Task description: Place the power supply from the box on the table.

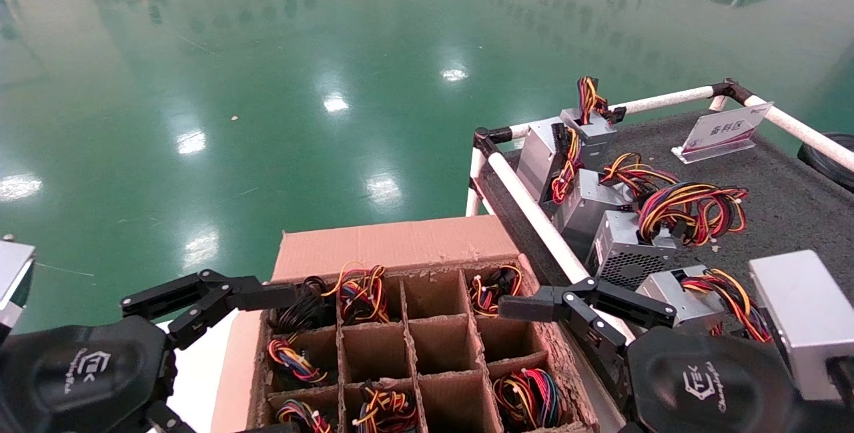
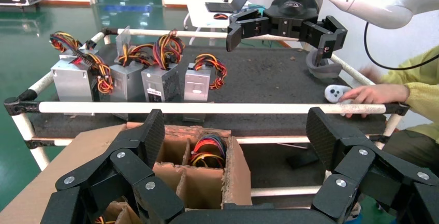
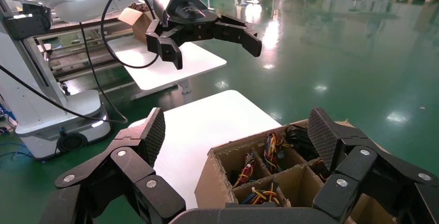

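Left gripper (image 1: pixel 220 316): I see it spread wide and holding nothing, above the left edge of the box (image 1: pixel 393 243).
Right gripper (image 1: pixel 534 326): also spread wide and holding nothing, above the right wall of the box, near the white pipe rail (image 1: pixel 534 216).
Box: cardboard dividers make a grid of cells; several middle cells look bare, and wire bundles (image 1: pixel 360 293) fill some of the cells along the edges.
Power supply: I cannot tell which one is meant; in the box only wires show.
Table (image 1: pixel 794 199): grey units (image 1: pixel 624 246) stand in a row just beside the rail; the felt further right is free.
Sign card (image 1: pixel 724 129): near the far rail.
Person's hand (image 2: pixel 375 94): rests on the table edge, in the left wrist view.
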